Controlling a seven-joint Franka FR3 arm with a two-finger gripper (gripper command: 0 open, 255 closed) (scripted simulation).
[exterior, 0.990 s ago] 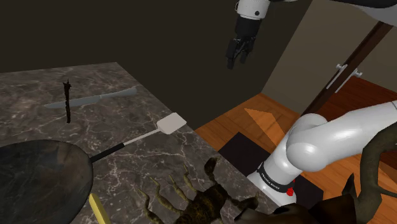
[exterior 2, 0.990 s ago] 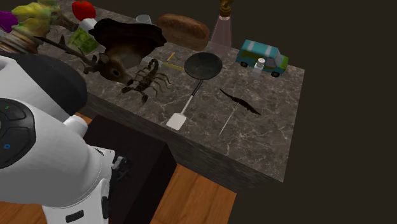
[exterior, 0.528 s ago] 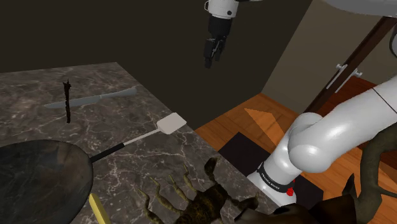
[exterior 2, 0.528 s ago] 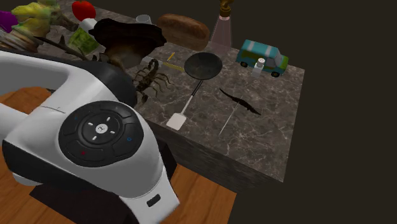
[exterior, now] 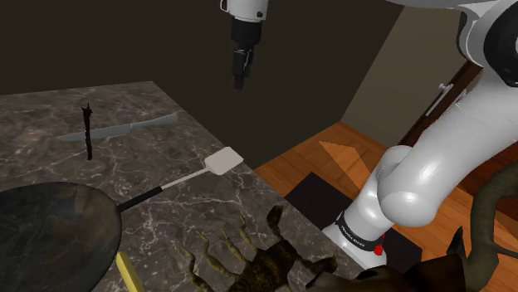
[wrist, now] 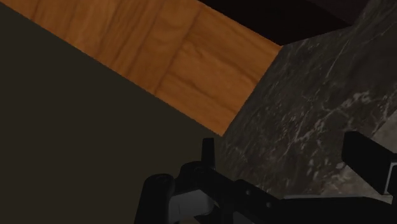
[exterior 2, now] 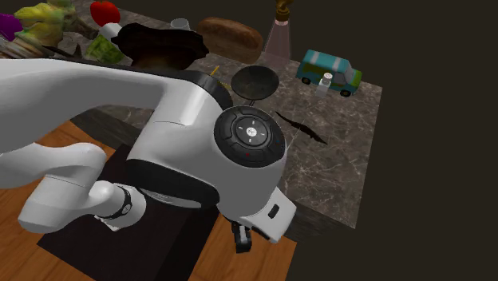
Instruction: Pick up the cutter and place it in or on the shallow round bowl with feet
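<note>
Nearest you, the bowl (exterior: 58,236) sits empty on the marble counter (exterior: 166,216), with a spatula (exterior: 222,160) lying near its rim. Farther back is the cutter (exterior: 124,128), which I take to be the long grey blade. It lies flat on the counter with a small black figure (exterior: 87,133) across one end. Farthest, the gripper (exterior: 239,79) hangs high off the counter's edge, well apart from the cutter. You can tell that the claw is open wide. Nothing is done yet: your reach, grasp, carry and placing all remain.
</note>
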